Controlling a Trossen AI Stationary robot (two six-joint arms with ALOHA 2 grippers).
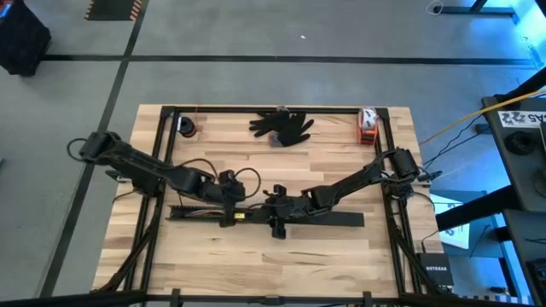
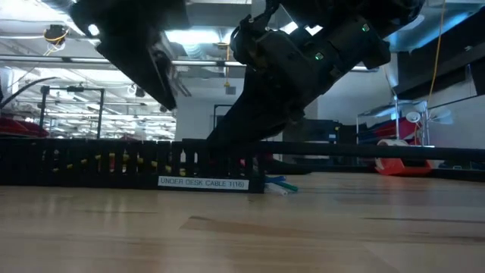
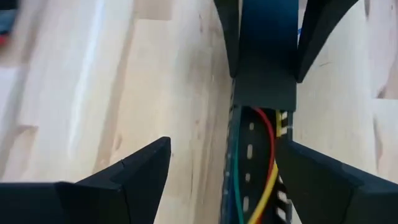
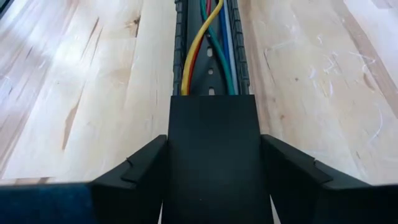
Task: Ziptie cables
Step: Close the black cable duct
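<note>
High view shows both arms meeting over the black slotted channel [image 1: 264, 217], which lies flat on the worktop [image 1: 256, 264] with its long axis across it. Right pincer [image 4: 211, 165] is clamped on the channel's flat cover [image 4: 211, 143], likely to steady or slide it. Left pincer [image 3: 221, 168] stands apart, straddling the channel's open part, not gripping. Inside the channel run the cables [image 4: 208, 37], yellow, red, green and blue, lengthwise, pointing along it
</note>
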